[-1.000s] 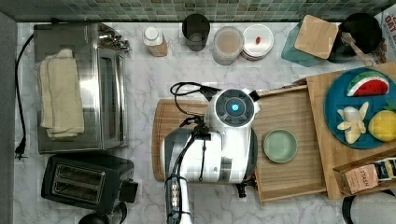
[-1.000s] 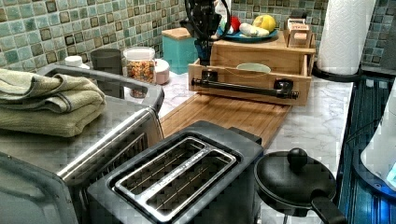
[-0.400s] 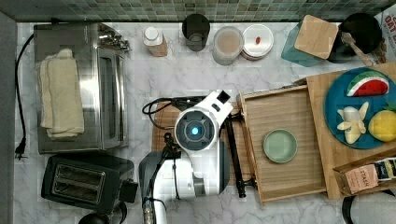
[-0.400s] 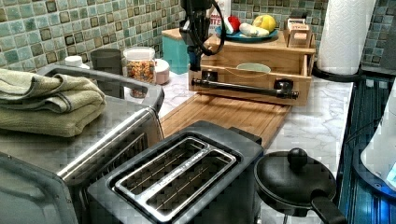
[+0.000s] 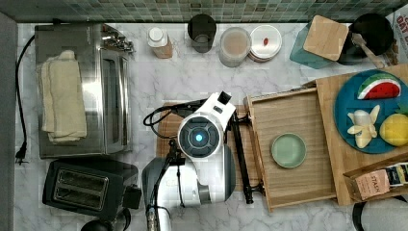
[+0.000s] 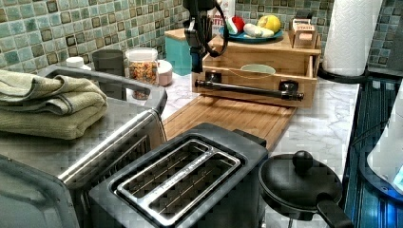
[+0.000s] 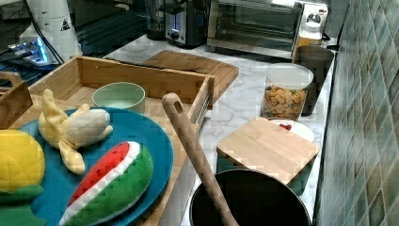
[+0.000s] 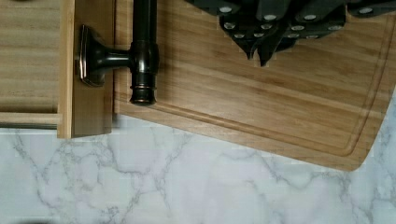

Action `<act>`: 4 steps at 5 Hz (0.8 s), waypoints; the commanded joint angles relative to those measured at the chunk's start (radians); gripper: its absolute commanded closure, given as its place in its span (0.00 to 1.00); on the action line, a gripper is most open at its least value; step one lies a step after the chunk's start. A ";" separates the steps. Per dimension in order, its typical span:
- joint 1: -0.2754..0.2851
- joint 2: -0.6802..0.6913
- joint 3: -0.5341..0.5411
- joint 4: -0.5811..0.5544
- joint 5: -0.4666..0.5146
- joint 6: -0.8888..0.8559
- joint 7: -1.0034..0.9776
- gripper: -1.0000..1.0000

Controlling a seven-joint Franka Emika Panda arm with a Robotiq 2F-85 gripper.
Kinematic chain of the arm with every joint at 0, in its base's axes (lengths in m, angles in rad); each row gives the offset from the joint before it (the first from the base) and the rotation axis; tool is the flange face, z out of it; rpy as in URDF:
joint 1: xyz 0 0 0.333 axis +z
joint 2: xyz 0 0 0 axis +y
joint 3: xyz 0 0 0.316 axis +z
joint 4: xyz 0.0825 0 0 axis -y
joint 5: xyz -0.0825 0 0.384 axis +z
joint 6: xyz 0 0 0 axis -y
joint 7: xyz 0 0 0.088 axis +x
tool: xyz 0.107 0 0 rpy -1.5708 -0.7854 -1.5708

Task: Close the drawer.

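Observation:
The drawer (image 5: 293, 120) is a shallow light-wood box, pulled out from under the slab with the fruit plate, and a green bowl (image 5: 288, 150) sits in it. Its long black bar handle (image 5: 240, 154) faces the top view's left. In the left view my gripper (image 6: 196, 65) hangs just above and in front of the handle's (image 6: 247, 89) left end, apart from it. In the wrist view the gripper (image 8: 260, 55) is shut and holds nothing, over the bamboo cutting board (image 8: 280, 102), beside the handle's end (image 8: 143, 56) and the drawer front (image 8: 88, 93).
The cutting board (image 5: 168, 126) lies on the marble counter in front of the drawer. A toaster oven (image 5: 82, 91) with a folded towel and a black toaster (image 5: 82, 187) stand at the top view's left. Jars (image 5: 234, 45) and a teal box (image 5: 322, 41) line the tiled wall.
My arm has moved toward the top view's left, from above the drawer to above the cutting board, and the gripper has stayed at the same height near the handle's end. The drawer has not moved.

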 commanded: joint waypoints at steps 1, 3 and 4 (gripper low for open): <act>0.001 0.059 -0.005 -0.086 -0.009 0.036 -0.008 1.00; -0.007 0.095 -0.013 -0.129 0.021 0.085 -0.035 1.00; -0.021 0.090 -0.024 -0.135 0.007 0.065 -0.078 1.00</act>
